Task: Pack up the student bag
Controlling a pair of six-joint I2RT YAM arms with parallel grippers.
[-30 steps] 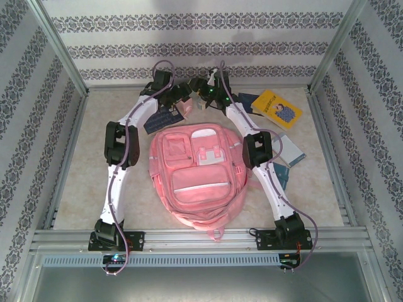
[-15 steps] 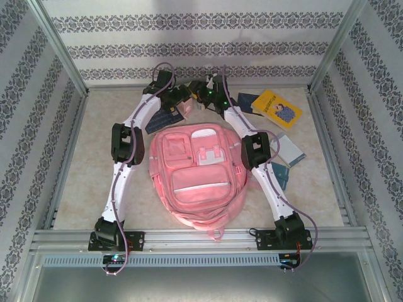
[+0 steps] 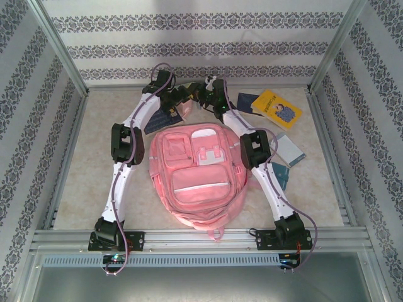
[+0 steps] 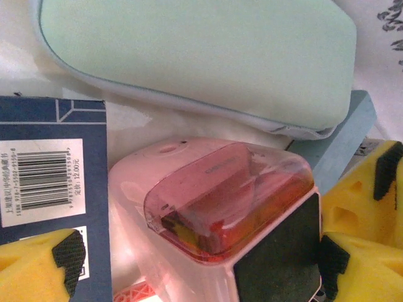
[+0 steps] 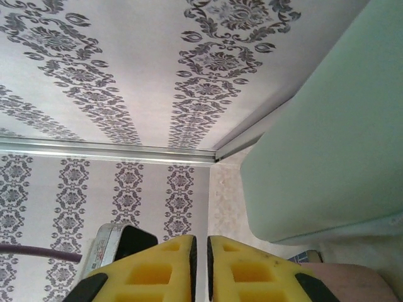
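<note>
Student bag [image 3: 195, 182] overhead, perhaps sharpener [image 4: 208, 214] at wrist

Navy book [image 4: 50, 189] cut by left, bottom edges; pale green pouch [image 4: 195, 56] cropped at top; pink sharpener [image 4: 214, 207] base out of frame; student bag [image 3: 195, 182] right flank under right arm [image 3: 255, 150] elbow

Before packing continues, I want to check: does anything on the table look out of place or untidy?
Nothing spilled or damaged. The books right of the bag lie crooked and partly overlapping, not in a neat pile.
</note>
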